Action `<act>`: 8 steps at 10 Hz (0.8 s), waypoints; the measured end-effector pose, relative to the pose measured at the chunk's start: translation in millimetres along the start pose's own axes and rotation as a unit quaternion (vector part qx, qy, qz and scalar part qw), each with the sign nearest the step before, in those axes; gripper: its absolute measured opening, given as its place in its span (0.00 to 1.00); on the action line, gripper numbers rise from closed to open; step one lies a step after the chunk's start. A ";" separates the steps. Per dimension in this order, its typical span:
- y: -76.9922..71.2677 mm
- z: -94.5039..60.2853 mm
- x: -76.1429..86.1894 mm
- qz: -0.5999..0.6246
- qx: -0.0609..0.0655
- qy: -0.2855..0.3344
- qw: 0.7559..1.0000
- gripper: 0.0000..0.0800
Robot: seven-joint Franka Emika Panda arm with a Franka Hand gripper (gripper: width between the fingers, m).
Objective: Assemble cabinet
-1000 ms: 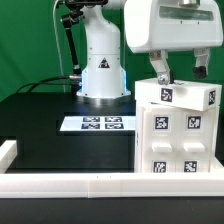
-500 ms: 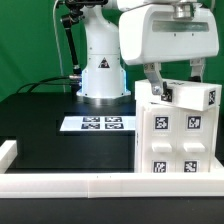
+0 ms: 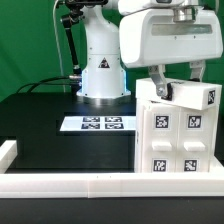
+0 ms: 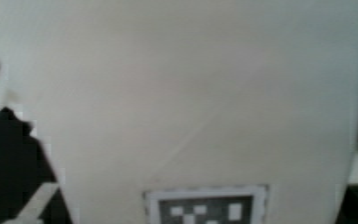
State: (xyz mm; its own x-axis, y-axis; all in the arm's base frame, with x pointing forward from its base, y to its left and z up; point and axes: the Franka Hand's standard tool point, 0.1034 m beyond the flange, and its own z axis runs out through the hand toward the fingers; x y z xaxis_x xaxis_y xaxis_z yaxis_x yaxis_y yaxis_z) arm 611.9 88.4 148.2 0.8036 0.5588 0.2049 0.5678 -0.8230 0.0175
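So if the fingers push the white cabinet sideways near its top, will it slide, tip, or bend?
The cabinet looks stiff: blocky, thick white panels, so bending seems unlikely. It stands tall on the black table, so a push near the top may tip it rather than slide it. Its smooth plastic faces could be slippery for the fingers.

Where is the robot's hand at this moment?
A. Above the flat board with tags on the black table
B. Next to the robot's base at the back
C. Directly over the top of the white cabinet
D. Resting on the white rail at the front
C: in the exterior view the hand hangs right above the top of the cabinet, away from the marker board.
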 end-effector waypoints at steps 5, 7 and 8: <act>1.1 0.2 -0.7 0.117 0.000 0.001 0.993 0.70; 5.4 -0.1 -0.8 0.193 -0.009 0.026 0.981 0.70; 6.6 -0.2 -0.7 0.225 -0.012 0.035 0.974 0.70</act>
State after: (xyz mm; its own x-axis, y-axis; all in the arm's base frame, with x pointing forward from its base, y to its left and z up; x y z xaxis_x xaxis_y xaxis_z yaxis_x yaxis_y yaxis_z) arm 615.1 82.5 148.4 0.9554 0.1340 0.2632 0.1563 -0.9855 -0.0658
